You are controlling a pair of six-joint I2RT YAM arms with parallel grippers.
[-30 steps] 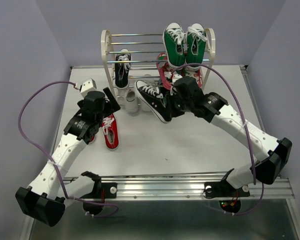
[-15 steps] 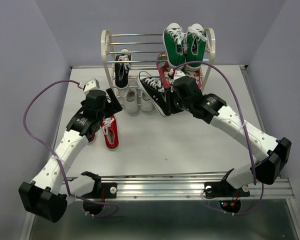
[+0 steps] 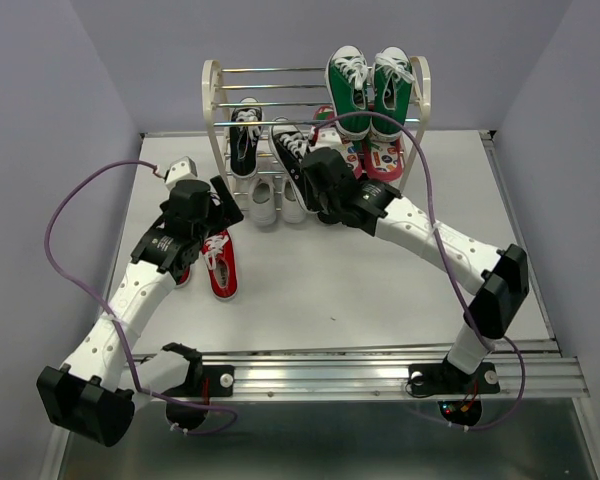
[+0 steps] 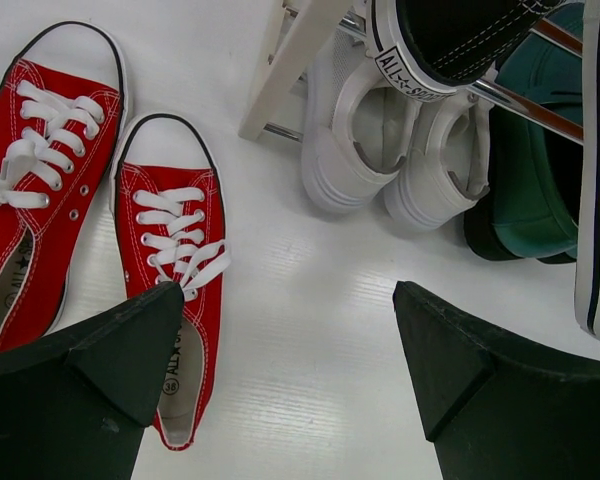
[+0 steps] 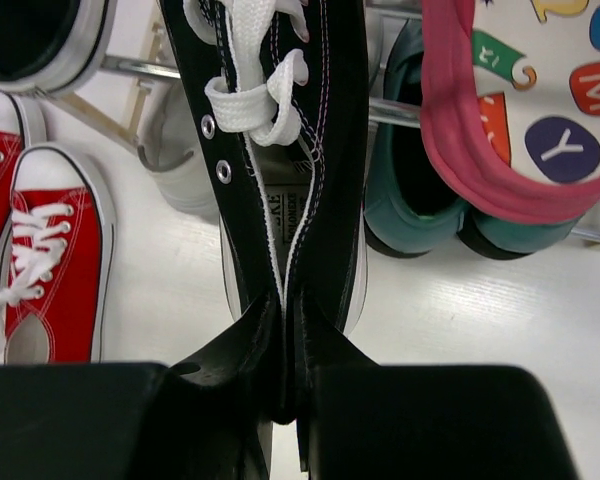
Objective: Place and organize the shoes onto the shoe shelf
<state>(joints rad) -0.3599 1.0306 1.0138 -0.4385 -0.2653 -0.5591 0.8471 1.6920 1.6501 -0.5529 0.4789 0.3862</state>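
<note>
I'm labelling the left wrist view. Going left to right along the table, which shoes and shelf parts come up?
Red sneaker → second red sneaker → cream shelf leg → white sneaker → second white sneaker → green shoe.

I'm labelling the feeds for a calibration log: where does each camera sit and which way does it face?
Top external: above and behind the bases, looking down the table to the shoe shelf; left arm and right arm show.
Left wrist: looks down past the open left hand at the red pair and white pair.
Right wrist: looks along the right hand, shut on the black shoe, toward the shelf.
Shared: both wrist views catch the red pair.
</note>
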